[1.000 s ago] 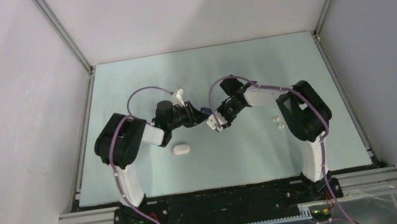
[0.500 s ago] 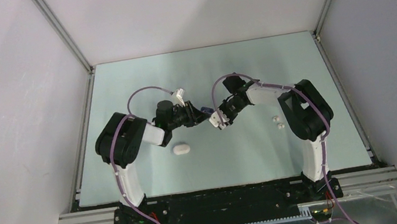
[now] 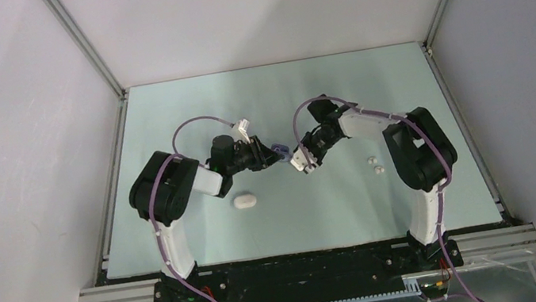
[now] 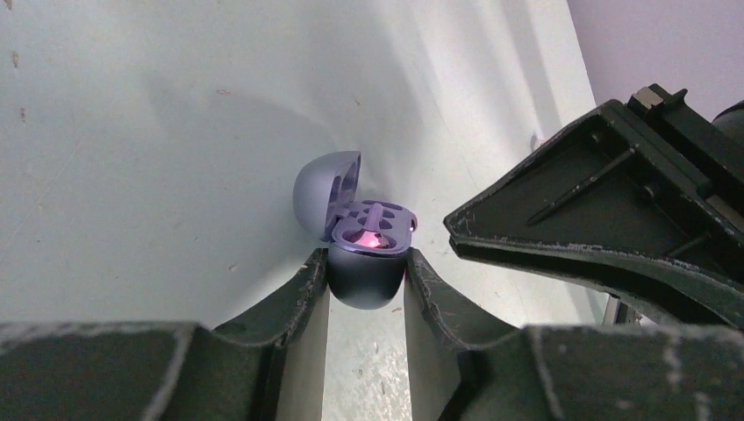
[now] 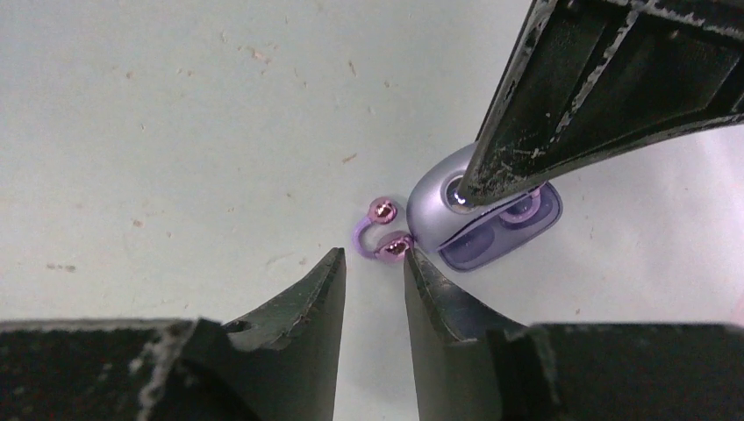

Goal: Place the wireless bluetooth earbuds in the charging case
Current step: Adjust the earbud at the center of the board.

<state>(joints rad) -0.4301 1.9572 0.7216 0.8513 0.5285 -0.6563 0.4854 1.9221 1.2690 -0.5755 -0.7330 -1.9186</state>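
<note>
Though loose, purple earbud just beyond right pincer

Right gripper now stands farther right, further from the left gripper; purple case between them shows more plainly from above.

Top cam: fixed, high behind arm bases, looks down on whole table, far off. Left wrist cam: close, sights along left gripper, oblique to tabletop. Right wrist cam: close, looks steeply down past right gripper. All three share purple charging case. Each wrist view catches other gripper.
</note>
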